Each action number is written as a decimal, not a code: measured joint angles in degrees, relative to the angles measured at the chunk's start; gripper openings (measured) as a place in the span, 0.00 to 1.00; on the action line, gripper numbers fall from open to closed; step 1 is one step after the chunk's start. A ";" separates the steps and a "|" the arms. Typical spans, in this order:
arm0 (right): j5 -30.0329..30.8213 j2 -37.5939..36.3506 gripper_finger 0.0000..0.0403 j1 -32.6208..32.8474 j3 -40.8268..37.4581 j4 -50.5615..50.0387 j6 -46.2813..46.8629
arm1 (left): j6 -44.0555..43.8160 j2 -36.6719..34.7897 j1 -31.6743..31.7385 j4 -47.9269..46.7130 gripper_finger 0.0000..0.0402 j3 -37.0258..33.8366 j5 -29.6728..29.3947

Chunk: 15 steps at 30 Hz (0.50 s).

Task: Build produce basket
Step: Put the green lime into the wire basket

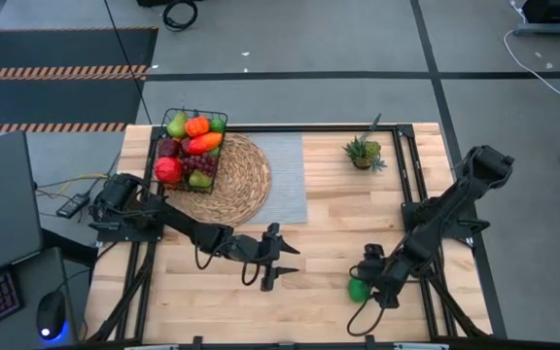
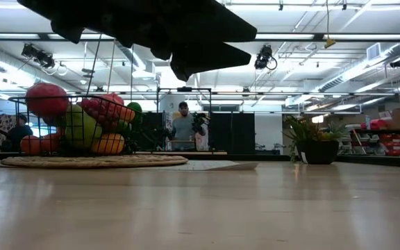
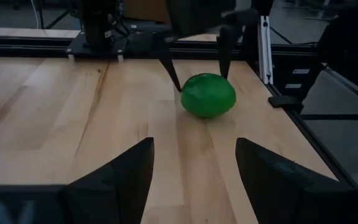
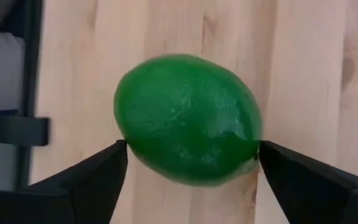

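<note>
Picking up lime near tabletop's front right: right tool holding it; left tool open, waiting. Next: carry to basket.

Bright strip lights on the ceiling light the pale wooden table evenly, and shadows under the dark arms stay soft. In the low view the table surface nearest the camera is blurred and an arm overhead is a black silhouette. The glossy green lime carries small white glints, with a faint shadow beneath it.
</note>
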 joint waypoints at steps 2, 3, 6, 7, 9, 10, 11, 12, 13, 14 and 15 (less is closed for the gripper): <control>0.72 1.91 0.93 0.10 0.00 1.45 -1.10 | -0.13 0.00 0.00 -0.07 0.58 0.00 0.00; 1.17 2.68 0.94 0.10 0.00 2.37 -2.04 | -0.16 0.00 0.00 -0.09 0.58 0.00 0.00; 2.48 4.93 0.95 0.04 0.00 5.04 -3.57 | -0.99 0.00 0.00 -0.10 0.58 0.00 0.00; 2.60 5.50 0.95 -0.14 0.00 5.79 -4.06 | -1.25 0.00 0.01 -0.10 0.58 0.00 0.00; 3.10 6.54 0.94 -0.59 0.00 7.73 -4.77 | -1.29 0.00 0.02 -0.16 0.58 0.00 0.00; 3.86 6.98 0.93 -0.83 0.01 8.51 -4.88 | -1.30 0.00 0.02 -0.21 0.58 0.00 0.00; 4.62 7.27 0.93 -1.11 0.00 9.13 -4.90 | -1.38 0.00 0.02 -0.36 0.58 0.00 0.00; 5.58 7.61 0.92 -1.37 0.00 9.98 -5.09 | -1.52 0.00 0.02 -0.65 0.58 0.00 0.00; 6.27 7.89 0.92 -1.77 0.00 11.16 -5.31 | -1.86 0.00 0.02 -0.91 0.58 0.00 0.00; 7.16 8.05 0.92 -2.06 0.00 12.37 -5.61 | -2.37 0.02 0.00 -1.30 0.58 0.00 0.00; 8.05 8.05 0.91 -2.39 0.00 13.36 -6.07 | -2.73 0.02 0.00 -1.54 0.58 0.00 0.02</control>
